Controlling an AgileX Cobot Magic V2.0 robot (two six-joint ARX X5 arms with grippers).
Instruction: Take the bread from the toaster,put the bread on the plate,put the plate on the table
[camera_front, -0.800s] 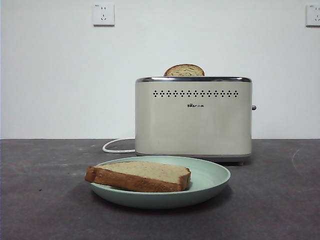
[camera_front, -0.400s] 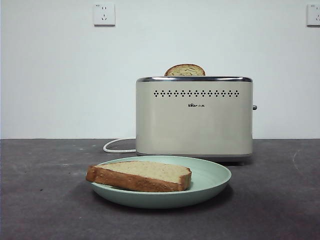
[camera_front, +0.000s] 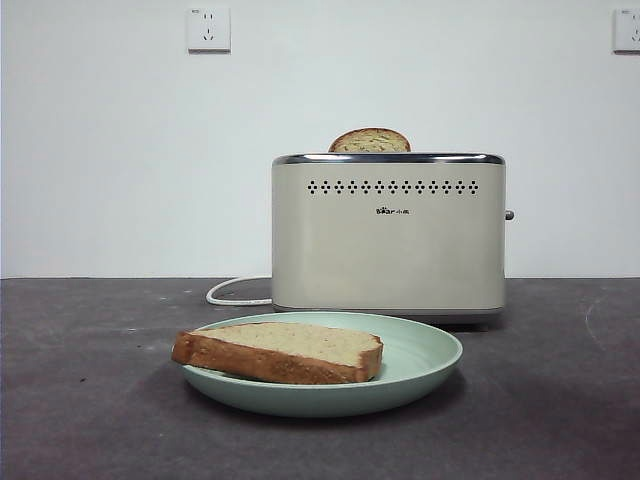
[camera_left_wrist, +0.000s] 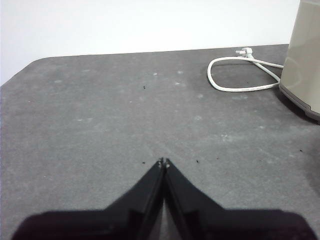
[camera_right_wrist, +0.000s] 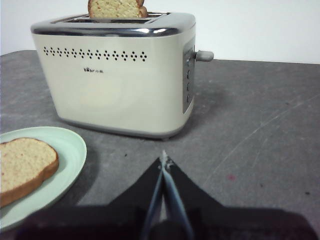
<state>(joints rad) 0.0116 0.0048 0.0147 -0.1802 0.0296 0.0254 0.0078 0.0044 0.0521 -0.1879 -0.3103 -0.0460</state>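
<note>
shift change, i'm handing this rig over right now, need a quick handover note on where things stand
Left tool: shut, empty, low over bare table, away from the job.
Right tool: shut, empty, near the toaster's lever end.
One slice of bread lies flat on the plate, which rests on the table in front of the toaster.
A second slice sticks up from the toaster slot.
Done: bread plated, plate on table.
Left: only the second slice, if wanted.

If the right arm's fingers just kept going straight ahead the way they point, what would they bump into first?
Most likely the toaster: the right gripper, fingers shut, aims at its lower corner near the lever end. Only bare table lies between, though depth is hard to judge.
</note>
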